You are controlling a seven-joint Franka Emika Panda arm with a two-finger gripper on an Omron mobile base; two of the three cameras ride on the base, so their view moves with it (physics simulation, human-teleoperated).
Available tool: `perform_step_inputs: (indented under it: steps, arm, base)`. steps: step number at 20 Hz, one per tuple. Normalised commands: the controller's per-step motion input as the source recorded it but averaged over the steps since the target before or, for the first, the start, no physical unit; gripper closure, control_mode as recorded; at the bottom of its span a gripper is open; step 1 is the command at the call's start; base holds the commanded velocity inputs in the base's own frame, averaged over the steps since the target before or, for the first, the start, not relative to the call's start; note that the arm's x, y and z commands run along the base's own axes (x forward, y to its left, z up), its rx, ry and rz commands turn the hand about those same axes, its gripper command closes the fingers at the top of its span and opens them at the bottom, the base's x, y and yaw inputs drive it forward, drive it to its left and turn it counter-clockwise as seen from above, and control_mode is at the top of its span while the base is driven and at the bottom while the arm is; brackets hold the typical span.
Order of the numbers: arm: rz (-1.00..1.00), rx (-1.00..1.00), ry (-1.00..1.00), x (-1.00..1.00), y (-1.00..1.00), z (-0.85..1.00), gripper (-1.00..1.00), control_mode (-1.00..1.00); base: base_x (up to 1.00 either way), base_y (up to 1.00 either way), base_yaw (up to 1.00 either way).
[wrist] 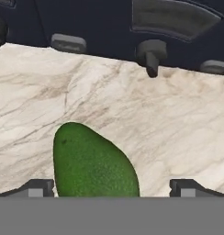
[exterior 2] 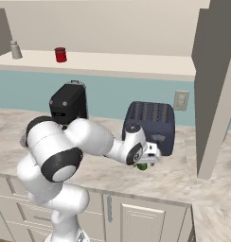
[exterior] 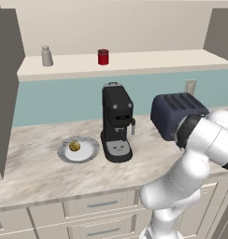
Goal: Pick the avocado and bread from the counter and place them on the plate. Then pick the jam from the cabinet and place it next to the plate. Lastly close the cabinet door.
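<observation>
The green avocado (wrist: 93, 165) lies on the marble counter (wrist: 178, 128) just in front of the dark toaster (exterior 2: 150, 120). My gripper (wrist: 112, 187) hangs low over it, open, one fingertip (wrist: 38, 187) on each side and the avocado nearer the left one. From the right base, the gripper (exterior 2: 148, 158) points down with a bit of the avocado (exterior 2: 142, 166) showing beneath. The bread (exterior: 74, 146) sits on the white plate (exterior: 90, 151), left of the coffee machine. The red jam (exterior: 103, 57) stands on the shelf of the open cabinet (exterior: 134, 63).
A black coffee machine (exterior: 117, 123) stands between the plate and the toaster (exterior: 176, 114). A grey-white shaker (exterior: 46, 56) is on the shelf left of the jam. An open cabinet door (exterior 2: 217, 85) juts out on the right, above the counter's end.
</observation>
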Motion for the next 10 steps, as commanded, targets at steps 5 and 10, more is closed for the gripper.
perform_step_inputs:
  steps: [5,10]
  arm:
    - [0.03,0.0,0.04,-0.12,-0.13,-0.52,-1.0,-1.0]
    - [0.0,0.0,0.02,0.0,0.0,-0.08,1.0,-1.0]
  base:
    - [0.0,0.0,0.0]
    - [0.0,0.0,0.0]
